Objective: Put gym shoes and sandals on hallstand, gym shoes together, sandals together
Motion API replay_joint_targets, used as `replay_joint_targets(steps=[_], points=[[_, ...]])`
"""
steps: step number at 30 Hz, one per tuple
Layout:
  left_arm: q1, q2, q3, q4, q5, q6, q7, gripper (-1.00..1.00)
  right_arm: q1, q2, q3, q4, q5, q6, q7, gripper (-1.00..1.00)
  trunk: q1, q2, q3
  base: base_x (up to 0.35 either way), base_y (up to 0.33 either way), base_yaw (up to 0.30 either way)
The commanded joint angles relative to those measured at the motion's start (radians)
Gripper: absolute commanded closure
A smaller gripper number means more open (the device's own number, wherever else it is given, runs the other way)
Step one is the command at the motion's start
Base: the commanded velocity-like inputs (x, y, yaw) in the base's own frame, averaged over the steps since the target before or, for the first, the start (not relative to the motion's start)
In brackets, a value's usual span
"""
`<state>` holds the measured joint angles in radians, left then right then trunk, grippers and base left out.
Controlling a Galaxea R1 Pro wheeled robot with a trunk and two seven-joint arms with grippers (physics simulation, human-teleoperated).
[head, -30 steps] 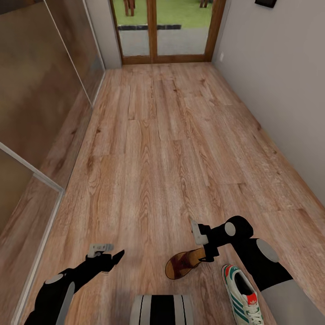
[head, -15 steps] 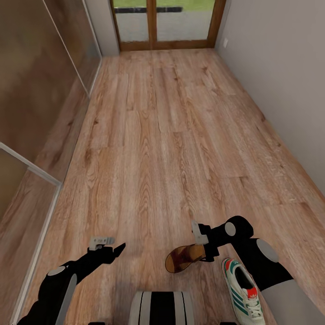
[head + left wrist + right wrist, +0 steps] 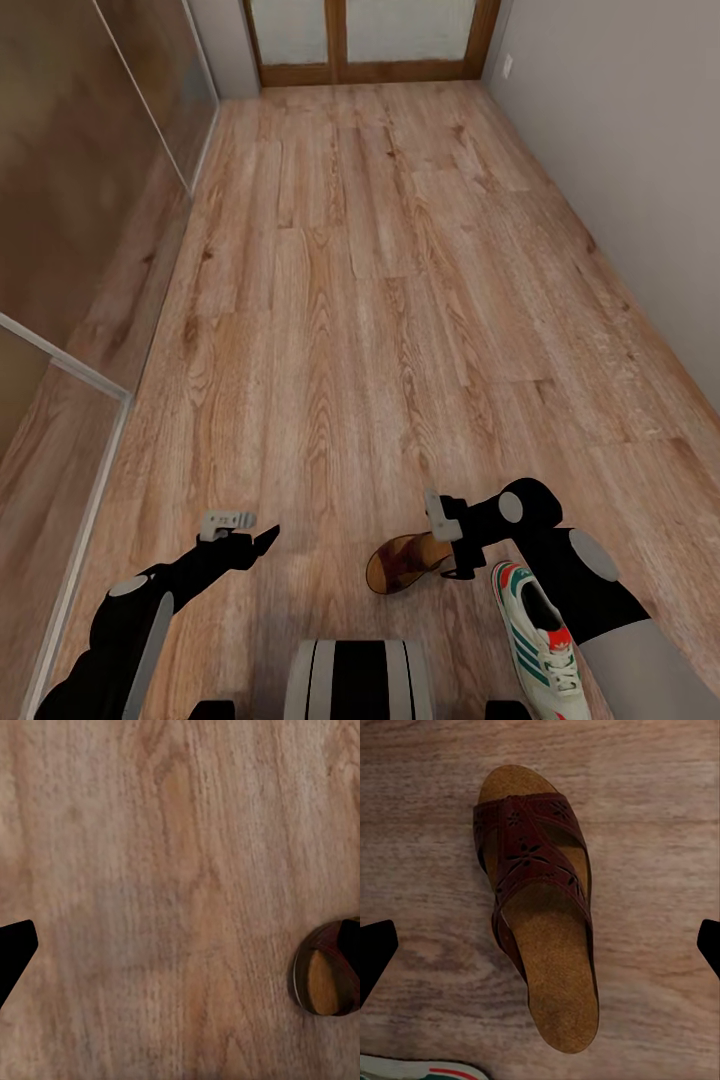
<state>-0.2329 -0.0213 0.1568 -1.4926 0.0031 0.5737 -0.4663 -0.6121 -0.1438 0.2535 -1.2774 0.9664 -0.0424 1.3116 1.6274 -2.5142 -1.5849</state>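
My left gripper (image 3: 262, 541) hangs over bare floor (image 3: 340, 300); I can't tell if it's open. The sandal (image 3: 403, 562) lies right under my right gripper (image 3: 455, 560), fingers wide apart, holding nothing. A gym shoe (image 3: 535, 640) lies beside it.

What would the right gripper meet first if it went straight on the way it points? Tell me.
Most likely the sandal: it lies on the corridor floor between the right gripper's open fingertips, straps up. How far off it is, the pictures do not settle.

wood-framed glass doors (image 3: 365, 40), grey wall (image 3: 620, 140), glossy brown panels (image 3: 70, 180)
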Motion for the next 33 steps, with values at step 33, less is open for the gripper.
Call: replay_joint_targets(steps=[33], points=[[0.004, 0.001, -0.003, 0.003, 0.000, 0.000, 0.000, -1.00, 0.000, -0.007, 0.000, 0.015, 0.002, -0.001, -0.006, -1.00, 0.000, 0.000, 0.000, 0.000, 0.000, 0.000]])
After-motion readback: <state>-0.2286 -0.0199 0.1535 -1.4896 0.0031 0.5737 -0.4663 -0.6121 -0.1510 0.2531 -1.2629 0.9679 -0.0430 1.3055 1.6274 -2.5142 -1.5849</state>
